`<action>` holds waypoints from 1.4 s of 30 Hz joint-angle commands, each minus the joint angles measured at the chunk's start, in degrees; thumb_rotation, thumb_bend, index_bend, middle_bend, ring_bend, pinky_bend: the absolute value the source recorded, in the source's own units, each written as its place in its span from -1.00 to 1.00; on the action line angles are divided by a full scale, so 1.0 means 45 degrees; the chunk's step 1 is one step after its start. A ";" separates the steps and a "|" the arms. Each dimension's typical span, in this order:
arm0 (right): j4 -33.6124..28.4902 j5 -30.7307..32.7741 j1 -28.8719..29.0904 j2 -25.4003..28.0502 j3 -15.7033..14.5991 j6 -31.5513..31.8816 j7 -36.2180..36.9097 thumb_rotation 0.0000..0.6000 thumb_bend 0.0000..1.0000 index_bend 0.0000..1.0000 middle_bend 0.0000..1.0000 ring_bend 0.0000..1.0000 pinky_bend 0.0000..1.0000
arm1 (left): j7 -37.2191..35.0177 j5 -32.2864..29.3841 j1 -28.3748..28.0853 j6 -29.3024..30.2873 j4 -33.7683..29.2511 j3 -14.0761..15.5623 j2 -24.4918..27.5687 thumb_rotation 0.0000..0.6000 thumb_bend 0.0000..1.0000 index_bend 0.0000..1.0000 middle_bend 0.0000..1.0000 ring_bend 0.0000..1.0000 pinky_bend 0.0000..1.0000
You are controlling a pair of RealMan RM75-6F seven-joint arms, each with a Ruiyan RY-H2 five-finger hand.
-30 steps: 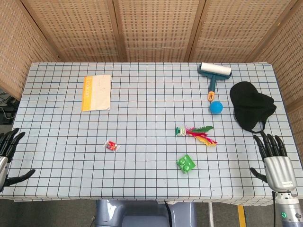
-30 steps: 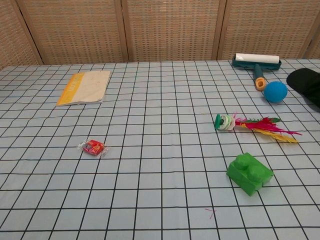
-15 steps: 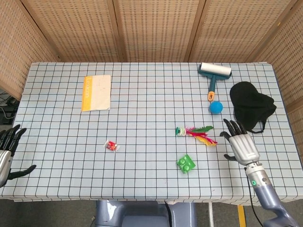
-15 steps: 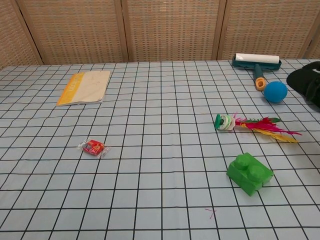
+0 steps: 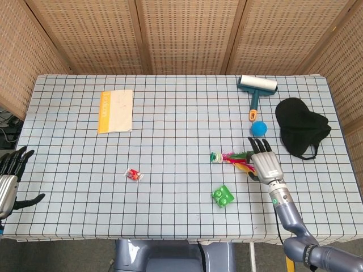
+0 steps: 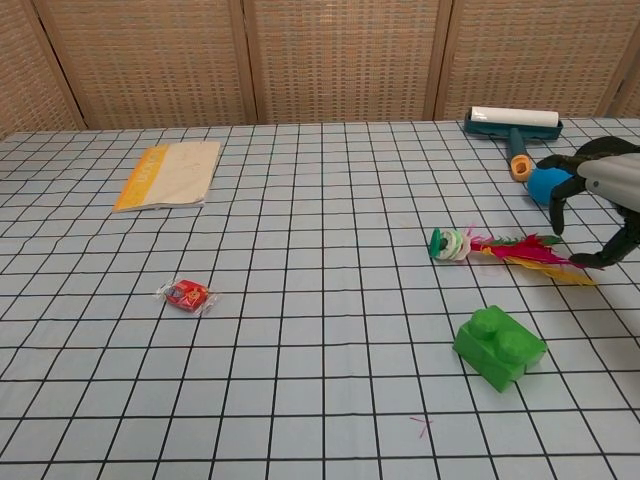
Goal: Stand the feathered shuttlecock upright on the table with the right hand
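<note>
**Approach phase: right hand poised over the feather end of the shuttlecock**

The feathered shuttlecock (image 5: 232,159) lies on its side on the checked table (image 5: 170,113), its round green-and-white base (image 6: 447,244) pointing toward the robot's left and its red, green and yellow feathers trailing right. The right hand (image 5: 265,161) hovers at the feather tips with fingers spread and nothing held; the chest view shows its fingers (image 6: 556,205) arched above the plumes, seemingly not touching them. The left hand (image 5: 10,181) waits unclenched and empty at the table's near-left edge. A green brick (image 5: 223,196) sits just in front of the shuttlecock; a blue ball (image 5: 259,128) lies just behind the hand. The step in hand is judged to be the reach. The next move calls for closing on the feathers near their tips, lifting, rotating the base downward, and setting it flat.
</note>
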 commanded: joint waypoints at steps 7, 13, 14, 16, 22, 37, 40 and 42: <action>0.1147 0.0626 0.0224 -0.0808 -0.0301 -0.0152 -0.0087 1.00 -0.06 0.03 -1.00 -1.00 -1.00 | 0.0042 -0.0028 0.0010 0.0055 0.0002 0.0026 -0.0033 1.00 -1.00 -1.00 -1.00 -1.00 -1.00; 0.1663 0.0701 0.0297 -0.1021 -0.0365 -0.0163 0.0145 1.00 -0.04 0.04 -1.00 -1.00 -1.00 | 0.0146 -0.0069 -0.0019 0.0059 0.0027 0.0012 -0.0103 1.00 -1.00 -1.00 -1.00 -1.00 -1.00; 0.1751 0.0699 0.0307 -0.1042 -0.0368 -0.0146 0.0168 1.00 -0.04 0.04 -1.00 -1.00 -1.00 | 0.0155 -0.0071 -0.0020 0.0060 0.0025 0.0014 -0.0110 1.00 -1.00 -1.00 -1.00 -1.00 -1.00; 0.1917 0.0759 0.0332 -0.1091 -0.0373 -0.0197 0.0267 1.00 -0.02 0.05 -1.00 -1.00 -1.00 | 0.0174 -0.0073 -0.0019 0.0069 0.0024 0.0021 -0.0121 1.00 -1.00 -1.00 -1.00 -1.00 -1.00; 0.2113 0.0792 0.0387 -0.1203 -0.0454 -0.0302 0.0500 1.00 0.10 0.13 -1.00 -1.00 -1.00 | 0.0213 -0.0084 -0.0023 0.0079 0.0023 0.0033 -0.0141 1.00 -1.00 -1.00 -1.00 -1.00 -1.00; 0.2206 0.0167 0.0476 -0.1257 -0.0622 0.0255 0.0660 1.00 0.34 0.58 -0.99 -1.00 -1.00 | 0.0113 -0.0033 0.0001 0.0123 0.0005 0.0081 -0.0093 1.00 -1.00 -1.00 -1.00 -1.00 -1.00; 0.1971 -0.0173 0.0505 -0.1094 -0.0580 0.0572 0.0730 1.00 0.33 0.61 -0.98 -1.00 -1.00 | 0.0042 0.0017 0.0007 0.0137 -0.0004 0.0095 -0.0057 1.00 -1.00 -1.00 -1.00 -1.00 -1.00; 0.1720 -0.0476 0.0547 -0.0947 -0.0518 0.0868 0.0755 1.00 0.33 0.61 -0.96 -1.00 -1.00 | -0.0029 0.0048 0.0014 0.0161 -0.0002 0.0094 -0.0024 1.00 -1.00 -1.00 -1.00 -1.00 -1.00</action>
